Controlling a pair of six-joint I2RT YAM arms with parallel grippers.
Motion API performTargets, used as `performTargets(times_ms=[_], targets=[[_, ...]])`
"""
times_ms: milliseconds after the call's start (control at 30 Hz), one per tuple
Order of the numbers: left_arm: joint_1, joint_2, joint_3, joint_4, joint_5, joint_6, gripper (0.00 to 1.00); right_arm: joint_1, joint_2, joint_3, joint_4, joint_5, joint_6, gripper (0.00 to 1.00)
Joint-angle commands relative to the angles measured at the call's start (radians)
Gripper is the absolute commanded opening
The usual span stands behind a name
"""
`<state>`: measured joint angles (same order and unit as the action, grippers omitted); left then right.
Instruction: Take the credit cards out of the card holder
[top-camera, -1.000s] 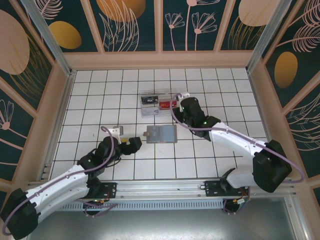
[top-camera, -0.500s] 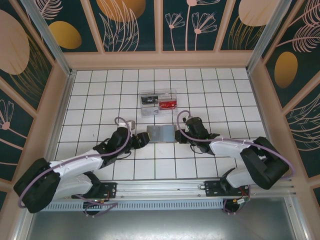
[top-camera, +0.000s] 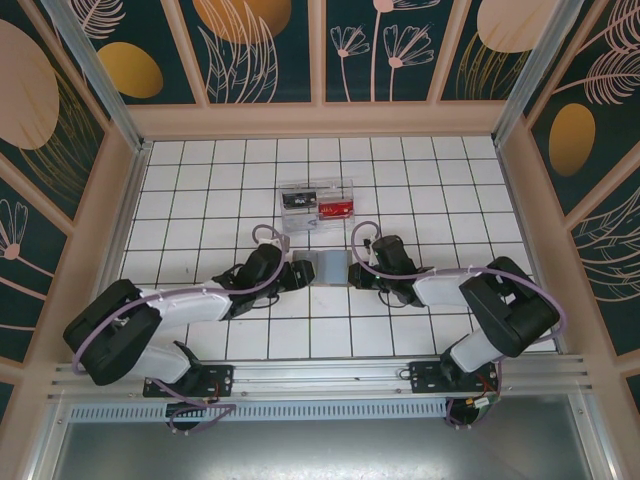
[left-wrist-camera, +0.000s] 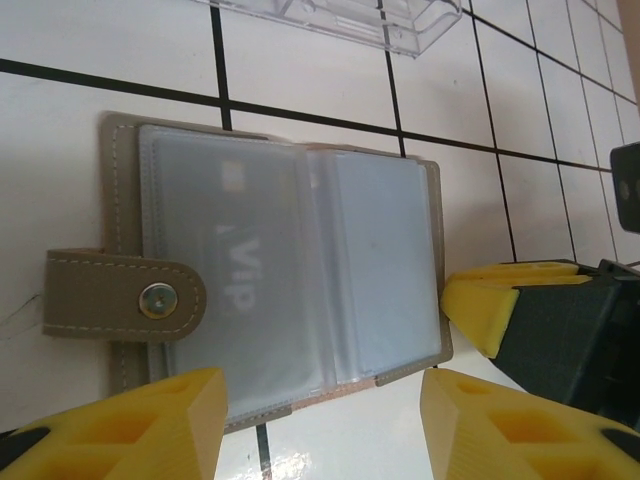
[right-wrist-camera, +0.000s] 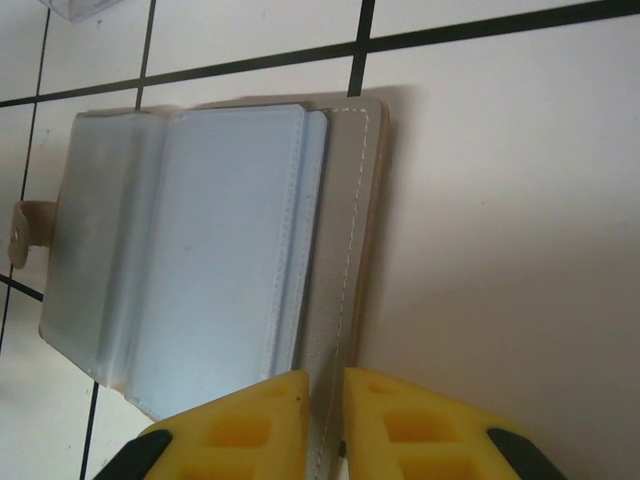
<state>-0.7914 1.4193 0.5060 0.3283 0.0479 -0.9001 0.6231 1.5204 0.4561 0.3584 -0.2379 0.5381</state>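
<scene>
Faintly, a credit card (left-wrist-camera: 235, 290) reads "ViP"; right gripper (right-wrist-camera: 327, 415) pinches the card holder (right-wrist-camera: 345, 250), left gripper (left-wrist-camera: 322, 400) apart.

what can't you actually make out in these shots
- Card count: left wrist, cloudy sleeves of the card holder blur everything but one Vip card.
- Contents of the clear tray: top external, too small.
</scene>
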Motion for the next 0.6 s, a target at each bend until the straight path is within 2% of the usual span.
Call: performTargets(times_ms=[0, 200, 567], targets=[[-0.006, 0.034, 0.038, -0.002, -0.010, 0.006, 0.54, -0.004, 0.029, 0.016, 0.014, -0.029, 0.010, 0.18], [-0.005, 0.054, 0.056, -0.071, -0.086, 0.004, 0.53, -0.004, 0.034, 0.021, 0.011, -0.031, 0.010, 0.18], [-0.005, 0.137, 0.088, -0.092, -0.088, -0.007, 0.52, -0.004, 0.048, 0.030, 0.007, -0.040, 0.007, 0.17]])
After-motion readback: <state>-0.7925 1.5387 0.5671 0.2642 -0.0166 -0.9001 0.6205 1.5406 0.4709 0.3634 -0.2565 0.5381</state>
